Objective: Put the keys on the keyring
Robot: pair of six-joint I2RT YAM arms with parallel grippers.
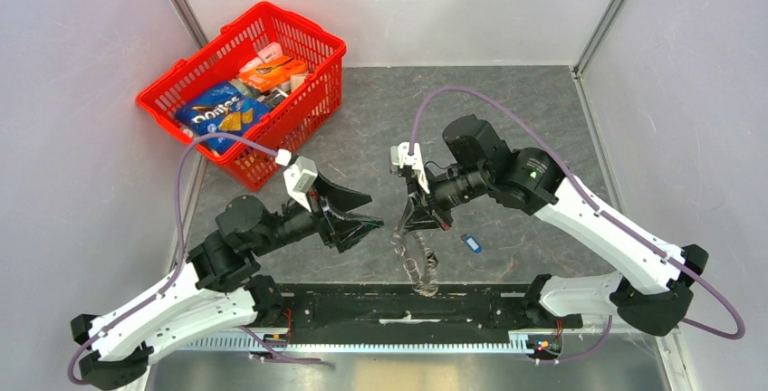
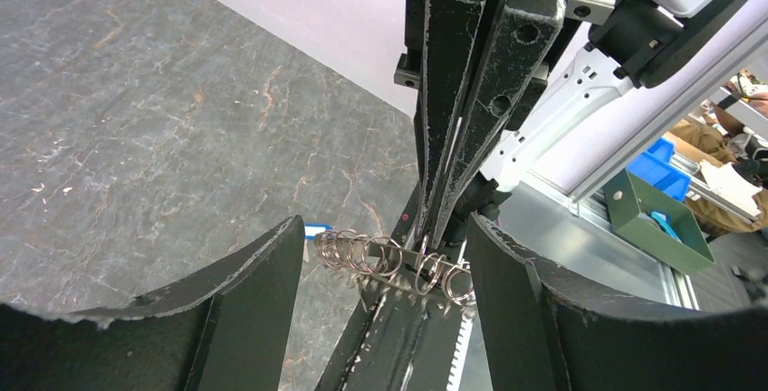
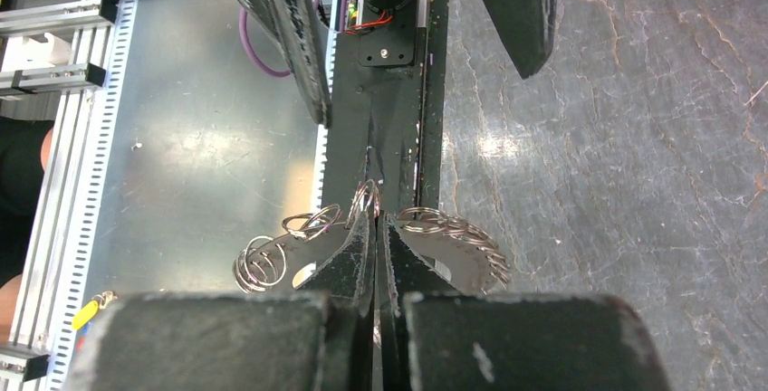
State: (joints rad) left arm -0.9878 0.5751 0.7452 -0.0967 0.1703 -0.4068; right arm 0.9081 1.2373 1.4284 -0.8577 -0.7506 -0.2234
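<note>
Right gripper (image 1: 412,228) clamps the loop of metal rings above the counter's near edge, presenting it to the wide-open left gripper (image 1: 375,212); blue key (image 1: 470,243) lies loose nearby, likely next.

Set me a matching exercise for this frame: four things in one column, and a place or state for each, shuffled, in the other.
1. left gripper
2. right gripper
3. blue-headed key
4. red basket

A. shut on the loop of metal rings
B. lying loose on the table
C. open, gripping nothing
D. far left corner, holding snack packs

Pairs: 1-C, 2-A, 3-B, 4-D
</note>
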